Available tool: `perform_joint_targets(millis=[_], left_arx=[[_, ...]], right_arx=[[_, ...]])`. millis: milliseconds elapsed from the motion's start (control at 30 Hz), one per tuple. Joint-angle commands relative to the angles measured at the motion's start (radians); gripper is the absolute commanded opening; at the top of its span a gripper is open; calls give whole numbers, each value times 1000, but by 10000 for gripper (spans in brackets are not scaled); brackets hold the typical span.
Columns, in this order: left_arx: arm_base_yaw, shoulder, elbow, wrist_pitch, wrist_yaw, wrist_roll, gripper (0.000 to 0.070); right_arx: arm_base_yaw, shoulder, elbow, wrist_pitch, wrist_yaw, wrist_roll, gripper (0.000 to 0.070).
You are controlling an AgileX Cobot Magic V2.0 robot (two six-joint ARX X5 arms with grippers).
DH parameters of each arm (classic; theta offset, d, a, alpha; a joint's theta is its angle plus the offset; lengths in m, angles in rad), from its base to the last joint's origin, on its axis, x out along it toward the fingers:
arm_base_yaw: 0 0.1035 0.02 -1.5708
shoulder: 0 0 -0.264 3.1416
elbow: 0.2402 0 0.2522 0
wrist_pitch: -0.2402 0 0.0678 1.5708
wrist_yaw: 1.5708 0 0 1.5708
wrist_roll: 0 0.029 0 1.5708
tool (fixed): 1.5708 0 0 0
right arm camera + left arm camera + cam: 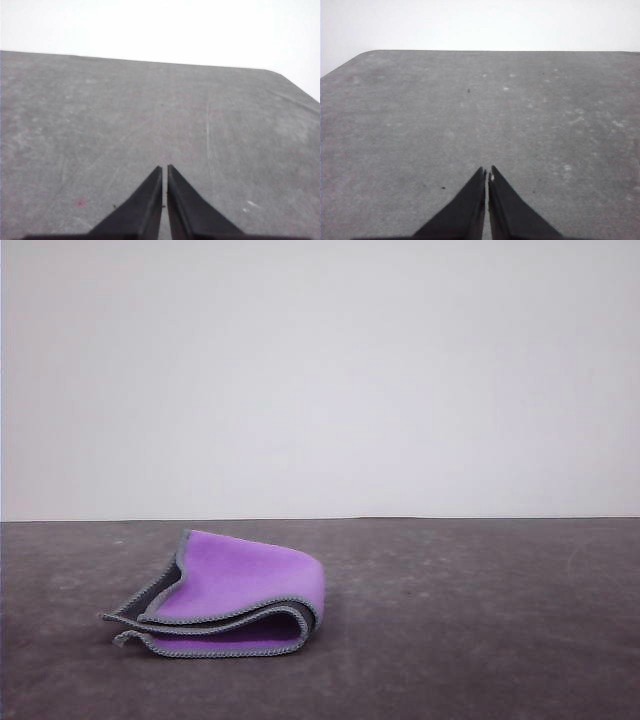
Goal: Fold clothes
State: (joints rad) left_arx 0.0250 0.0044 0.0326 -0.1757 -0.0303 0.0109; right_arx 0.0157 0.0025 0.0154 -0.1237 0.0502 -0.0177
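Note:
The clothes [235, 595] are one small purple fleecy cloth with grey stitched edging, lying folded into layers on the dark grey table [480, 620], left of centre in the front view. Its rounded fold faces right and its open edges face left, where a dark grey inner side shows. In the left wrist view my left gripper [487, 174] is shut, its black fingers meeting over bare table with nothing between them. My right gripper [164, 168] in the right wrist view is likewise shut and empty above bare table.
A plain white wall [320, 370] rises behind the table's far edge. The left wrist view shows a rounded table corner [357, 57] far ahead, and the right wrist view shows another rounded corner [280, 75]. Faint scuffs mark the tabletop.

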Motion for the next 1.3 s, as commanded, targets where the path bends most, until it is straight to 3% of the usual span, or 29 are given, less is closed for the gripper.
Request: perform_joint_targets(millis=[0,1267], left_arx=[[1,-1,-20,16,-4,0,0],[1,-1,-20,16,-4,0,0]], right_arx=[[-7,1,-3,12,3,19,15],[-9,1,-3,19,3,18,15]])
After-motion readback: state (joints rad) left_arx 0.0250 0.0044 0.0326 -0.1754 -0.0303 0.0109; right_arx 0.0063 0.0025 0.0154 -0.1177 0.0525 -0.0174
